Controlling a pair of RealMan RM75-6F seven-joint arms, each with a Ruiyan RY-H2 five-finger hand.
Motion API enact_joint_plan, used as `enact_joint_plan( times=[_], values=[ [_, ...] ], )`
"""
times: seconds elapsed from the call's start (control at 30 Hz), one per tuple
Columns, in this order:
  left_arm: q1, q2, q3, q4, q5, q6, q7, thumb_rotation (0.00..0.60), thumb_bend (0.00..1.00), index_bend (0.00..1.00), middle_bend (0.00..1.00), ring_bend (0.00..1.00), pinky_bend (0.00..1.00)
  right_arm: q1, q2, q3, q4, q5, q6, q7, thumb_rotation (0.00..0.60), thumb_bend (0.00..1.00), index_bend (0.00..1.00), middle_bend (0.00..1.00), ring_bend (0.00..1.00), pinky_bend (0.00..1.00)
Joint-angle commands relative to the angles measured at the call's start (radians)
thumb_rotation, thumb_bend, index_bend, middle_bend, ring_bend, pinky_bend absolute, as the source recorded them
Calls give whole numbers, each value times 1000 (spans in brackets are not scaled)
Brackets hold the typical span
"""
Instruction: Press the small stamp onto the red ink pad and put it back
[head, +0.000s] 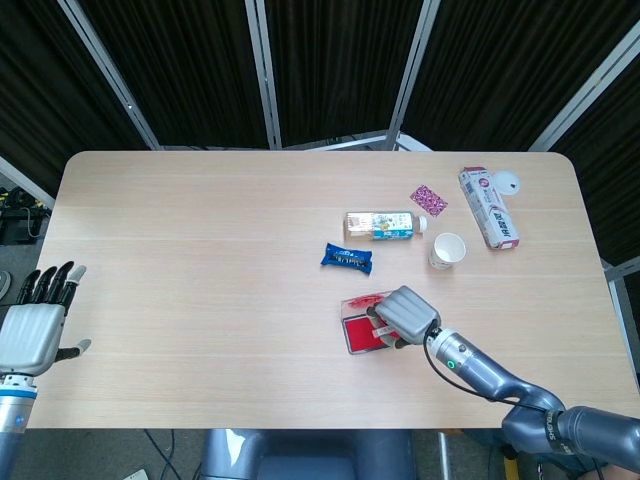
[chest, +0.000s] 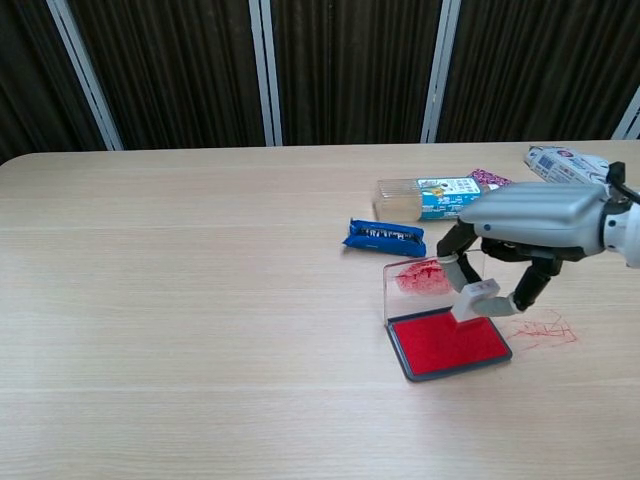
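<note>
Half the job looks unfinished: the right robot hand (chest: 520, 235) is pinching the small white block stamp (chest: 474, 299) above the open red ink pad (chest: 447, 342), with returning it outstanding.

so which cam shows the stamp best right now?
Chest view. The stamp shows side-on in the right robot hand, right at the red ink pad; contact can't be confirmed. In the head view the robot hand covers nearly all of it, leaving a sliver by the ink pad.
</note>
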Motion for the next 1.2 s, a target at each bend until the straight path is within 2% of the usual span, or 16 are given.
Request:
enact_joint_plan(
  times=[0.03, 1.2],
  values=[
    [0, 1, 0, 1, -1, 0, -1, 600, 0, 0, 0, 0, 0, 11, -16, 0, 12, 4, -8, 4, 600, 561, 545, 567, 891, 1000],
    [-5, 2, 5, 3, -5, -1, -7, 600, 0, 0, 0, 0, 0, 32, -136, -43, 150, 71, -40, -38, 600, 606, 547, 578, 891, 1000]
  ],
)
